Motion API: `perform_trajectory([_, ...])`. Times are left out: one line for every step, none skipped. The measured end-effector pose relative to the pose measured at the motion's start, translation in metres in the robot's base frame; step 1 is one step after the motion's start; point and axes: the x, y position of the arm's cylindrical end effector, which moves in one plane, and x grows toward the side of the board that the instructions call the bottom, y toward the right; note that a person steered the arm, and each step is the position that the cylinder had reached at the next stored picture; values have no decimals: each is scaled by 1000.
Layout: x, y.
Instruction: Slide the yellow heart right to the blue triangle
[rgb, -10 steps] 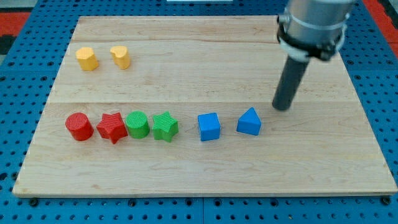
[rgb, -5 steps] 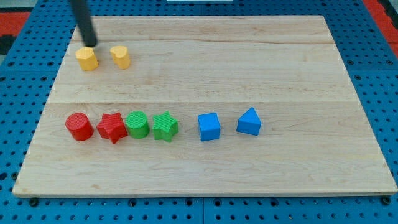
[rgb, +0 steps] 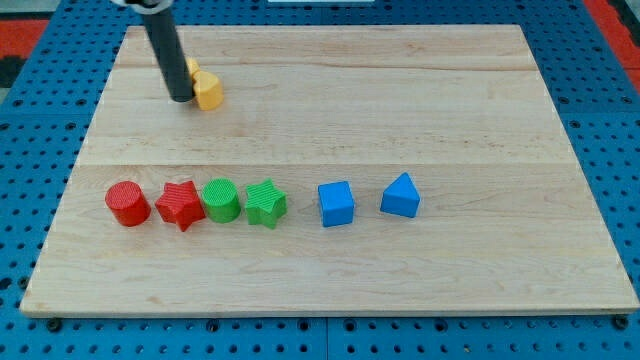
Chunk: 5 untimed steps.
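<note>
The yellow heart (rgb: 208, 91) lies near the view's top left of the wooden board (rgb: 400, 90). My tip (rgb: 181, 99) rests on the board just left of the heart, touching or nearly touching it. A second yellow block (rgb: 191, 68) peeks out from behind the rod, just above and left of the heart; its shape is hidden. The blue triangle (rgb: 401, 195) sits far to the right and lower, in the row of blocks.
In one row from the view's left lie a red cylinder (rgb: 127, 203), a red star (rgb: 180, 205), a green cylinder (rgb: 220, 200), a green star (rgb: 266, 203) and a blue cube (rgb: 336, 203), ending at the blue triangle.
The rod swung from the right side to the top left, then down and right. Both yellow blocks have shifted right; the left one now sits behind the rod.
</note>
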Motion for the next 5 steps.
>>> perform_trajectory([0, 20])
perform_trajectory([-7, 20])
perform_trajectory([-14, 74])
perform_trajectory([11, 147])
perform_trajectory([25, 178])
